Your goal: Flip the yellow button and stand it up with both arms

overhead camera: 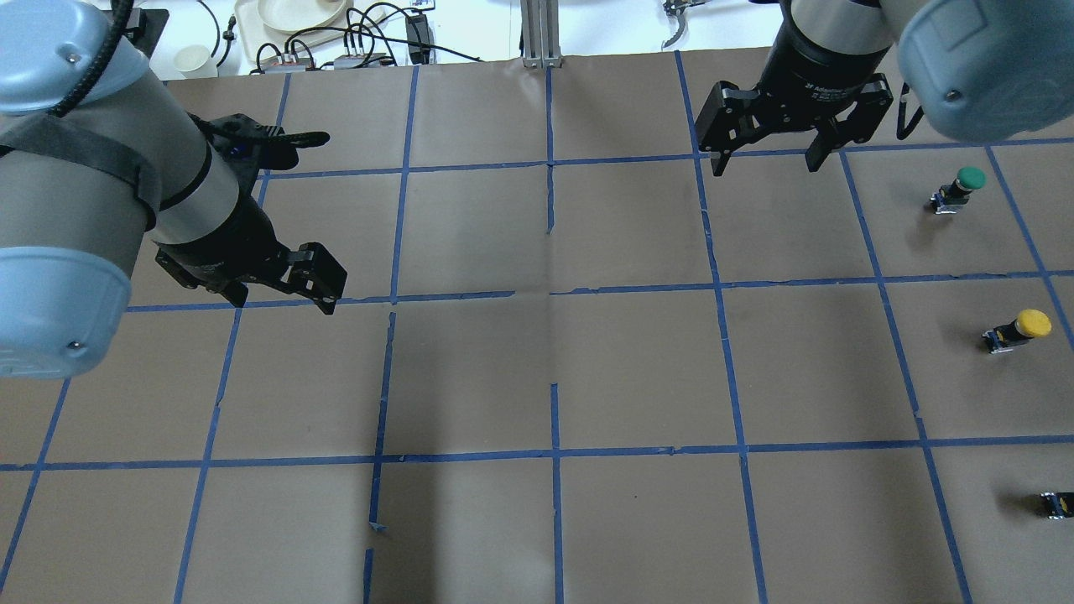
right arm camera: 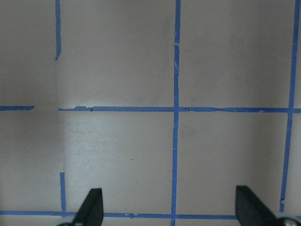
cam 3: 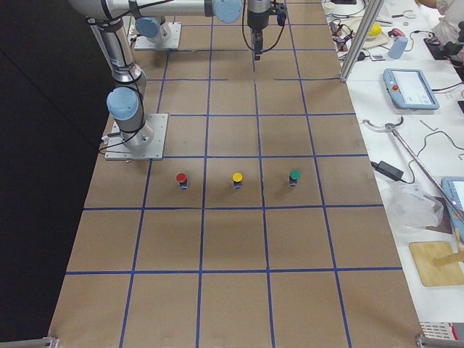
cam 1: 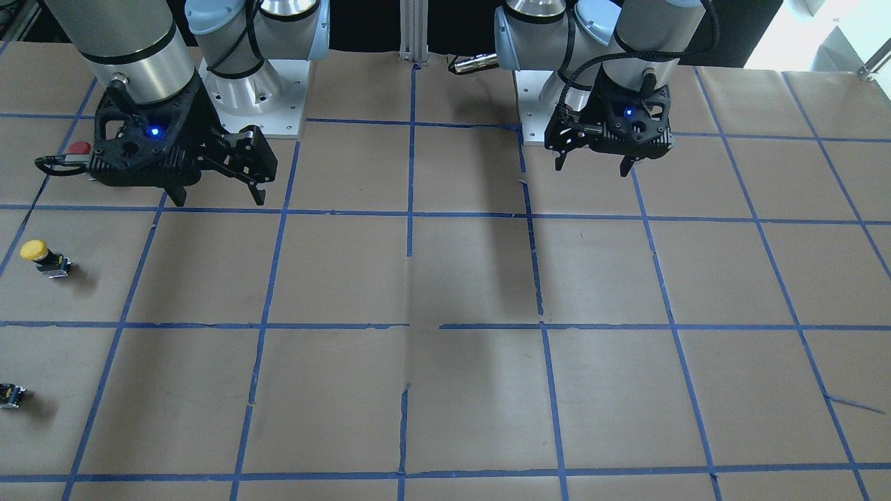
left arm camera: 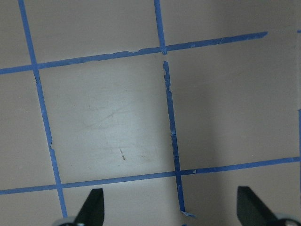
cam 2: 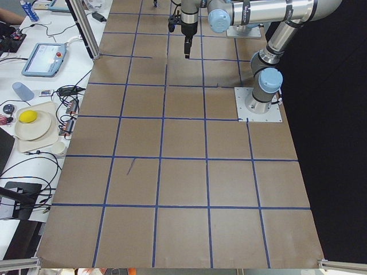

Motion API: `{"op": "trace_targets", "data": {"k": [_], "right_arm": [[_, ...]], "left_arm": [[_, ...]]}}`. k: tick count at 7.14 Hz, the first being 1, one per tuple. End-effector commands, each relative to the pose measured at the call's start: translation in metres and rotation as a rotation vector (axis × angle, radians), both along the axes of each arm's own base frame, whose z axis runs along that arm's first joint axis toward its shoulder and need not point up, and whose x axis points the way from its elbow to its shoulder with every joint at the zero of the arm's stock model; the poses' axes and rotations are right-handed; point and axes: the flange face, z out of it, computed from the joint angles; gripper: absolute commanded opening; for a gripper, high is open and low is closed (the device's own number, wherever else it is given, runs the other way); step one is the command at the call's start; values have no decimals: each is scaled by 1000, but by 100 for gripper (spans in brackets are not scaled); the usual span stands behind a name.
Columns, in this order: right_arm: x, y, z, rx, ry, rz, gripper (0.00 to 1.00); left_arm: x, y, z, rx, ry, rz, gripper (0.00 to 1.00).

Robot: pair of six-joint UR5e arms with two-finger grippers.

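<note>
The yellow button (overhead camera: 1018, 328) stands far out on my right side, yellow cap on top of its black-and-grey body as far as I can tell. It also shows in the front view (cam 1: 43, 257) and the right side view (cam 3: 237, 177). My right gripper (overhead camera: 763, 164) hangs open and empty above the paper, well away from the button, and also shows in the front view (cam 1: 217, 197). My left gripper (overhead camera: 285, 298) is open and empty over the left half, also seen from the front (cam 1: 592, 165). Both wrist views show only bare paper between spread fingertips (left arm camera: 95, 207) (right arm camera: 94, 205).
A green-capped button (overhead camera: 961, 186) stands beyond the yellow one and a red-capped one (cam 1: 79, 148) nearer my base, partly behind my right gripper. The red-capped button's black-and-grey body sits at the top view's frame edge. Brown paper with blue tape grid (overhead camera: 554, 294) covers the table.
</note>
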Motion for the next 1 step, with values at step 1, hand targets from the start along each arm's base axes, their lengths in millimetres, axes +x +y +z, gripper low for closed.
{"op": "trace_targets", "data": {"k": [1], "right_arm": [[0,1,0,1,4,2,100]], "left_arm": [[0,0,1,-2,1,0,100]]}}
